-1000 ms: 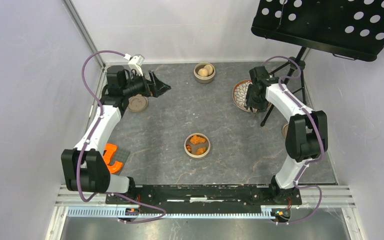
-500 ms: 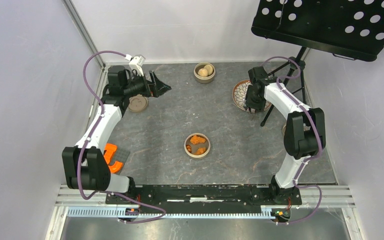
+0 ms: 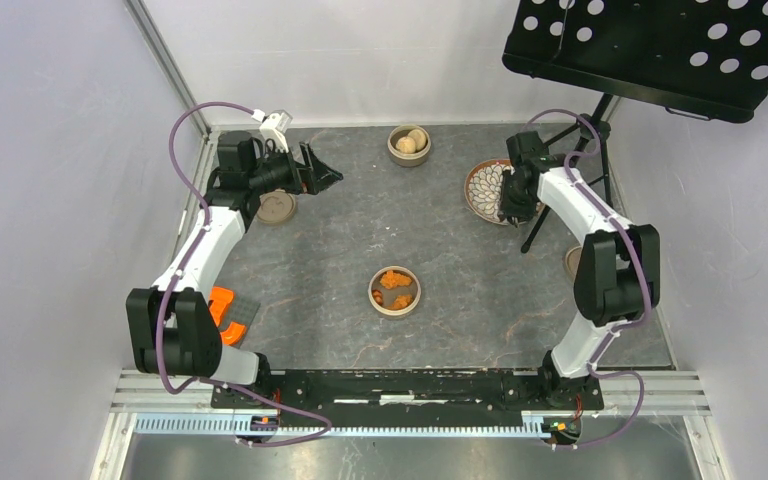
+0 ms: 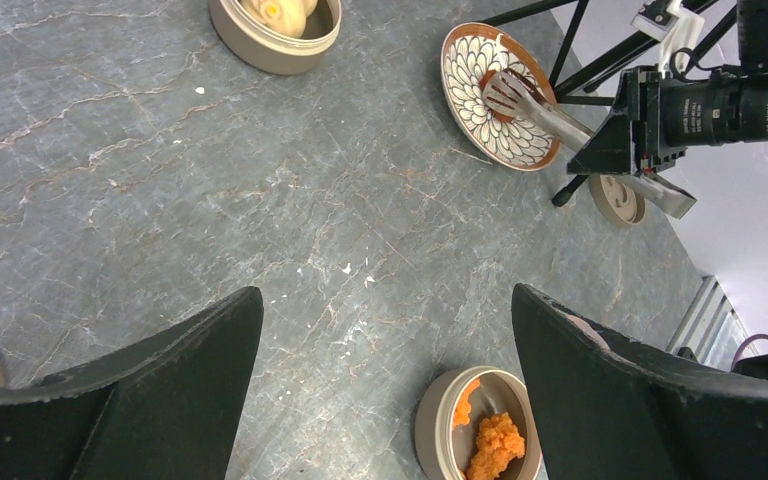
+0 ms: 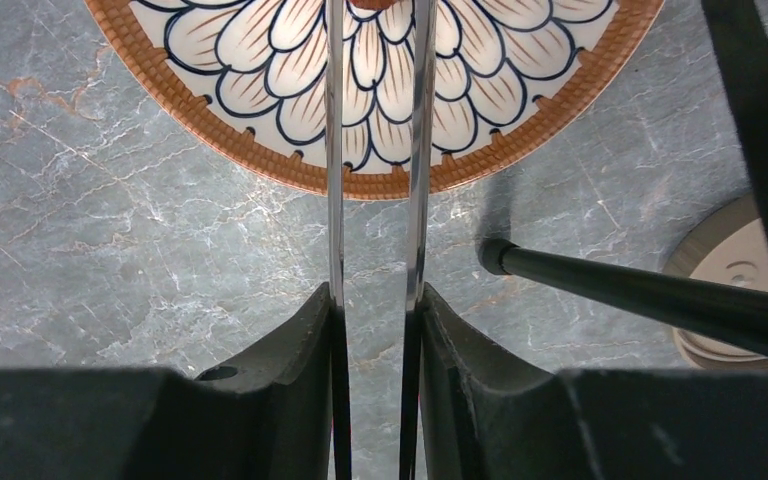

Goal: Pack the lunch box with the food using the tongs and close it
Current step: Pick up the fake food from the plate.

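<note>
My right gripper is shut on the tongs, one finger pressed against each slim arm. The tongs' tips reach over the round patterned plate at the back right. In the left wrist view the tongs lie across that plate. The orange crumbed food sits in a round lunch box tin at mid-table. Pale bun pieces fill a second tin at the back. My left gripper hangs open at the back left, above the table.
A round lid lies under the left arm and another lid lies by the right arm. The black music stand's legs stand just right of the plate. An orange and grey object lies at the left edge.
My right gripper's fingers have squeezed the tongs' arms closer together, and the right wrist has shifted slightly right. The left arm has barely moved.
</note>
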